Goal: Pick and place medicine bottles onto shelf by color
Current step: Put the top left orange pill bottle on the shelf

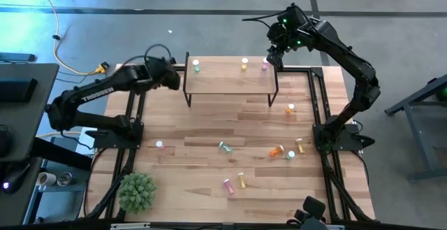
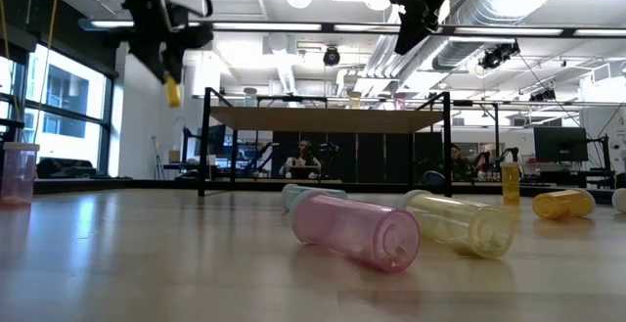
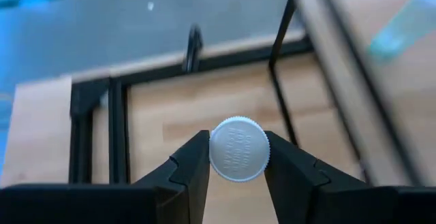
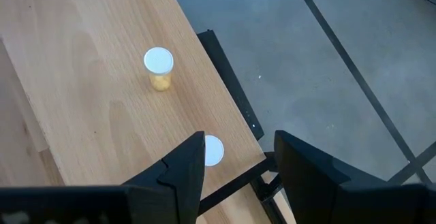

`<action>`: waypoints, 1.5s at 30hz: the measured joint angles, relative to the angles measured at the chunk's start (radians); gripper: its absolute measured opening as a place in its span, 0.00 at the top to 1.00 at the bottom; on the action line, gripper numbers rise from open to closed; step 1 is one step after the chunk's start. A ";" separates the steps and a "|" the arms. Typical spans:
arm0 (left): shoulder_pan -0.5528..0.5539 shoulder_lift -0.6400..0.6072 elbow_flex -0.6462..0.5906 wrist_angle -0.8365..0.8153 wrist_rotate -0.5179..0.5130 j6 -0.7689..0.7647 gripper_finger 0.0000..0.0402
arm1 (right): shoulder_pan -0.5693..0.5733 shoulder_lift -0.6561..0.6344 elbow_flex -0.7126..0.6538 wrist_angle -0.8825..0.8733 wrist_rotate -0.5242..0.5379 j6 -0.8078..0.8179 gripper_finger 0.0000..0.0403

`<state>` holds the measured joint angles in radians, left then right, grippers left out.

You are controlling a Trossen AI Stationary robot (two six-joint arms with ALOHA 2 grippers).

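Observation:
The shelf (image 1: 230, 82) stands at the table's far middle, with a green bottle (image 1: 196, 65), a yellow bottle (image 1: 244, 63) and a pink bottle (image 1: 265, 64) upright on it. My left gripper (image 1: 174, 76) hangs just off the shelf's left end, raised above the table, shut on a yellow-orange bottle (image 2: 172, 90). My right gripper (image 1: 274, 61) hovers open above the shelf's right far corner, over the pink bottle's white cap (image 4: 212, 149), touching nothing. Several more bottles lie or stand on the tabletop nearer the front. My left gripper pinches the yellow-orange bottle between its two fingers at the white cap (image 3: 238, 149), one finger on each side. The fingers slant downward. The bottle's body (image 2: 172, 92) sticks out below the fingertips, lifted clear of the table and the shelf.
On the table lie a green bottle (image 1: 225, 147), an orange one (image 1: 277, 150), yellow ones (image 1: 300, 146) (image 1: 242, 180) and a pink one (image 1: 228, 185). One bottle stands upright (image 1: 290, 108) right of the shelf, another (image 1: 159, 145) at the left. A small green plant (image 1: 136, 191) sits front left.

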<state>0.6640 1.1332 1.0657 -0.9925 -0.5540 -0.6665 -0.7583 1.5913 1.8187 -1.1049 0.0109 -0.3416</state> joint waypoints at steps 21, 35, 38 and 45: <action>0.042 0.275 0.588 0.093 0.094 0.384 0.71 | 0.000 0.000 0.000 -0.003 0.077 0.027 0.58; 0.007 0.570 0.886 -0.013 0.218 0.474 0.71 | 0.000 0.000 0.000 -0.027 0.146 0.030 0.58; -0.007 0.615 0.906 -0.019 0.229 0.487 0.71 | 0.000 0.000 0.000 -0.027 0.146 0.030 0.58; -0.026 0.699 0.918 -0.038 0.270 0.487 0.71 | 0.000 0.000 0.000 -0.027 0.145 0.075 0.58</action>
<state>0.6381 1.8321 1.9835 -1.0302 -0.2838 -0.1792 -0.7586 1.5913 1.8187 -1.1320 0.1562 -0.2668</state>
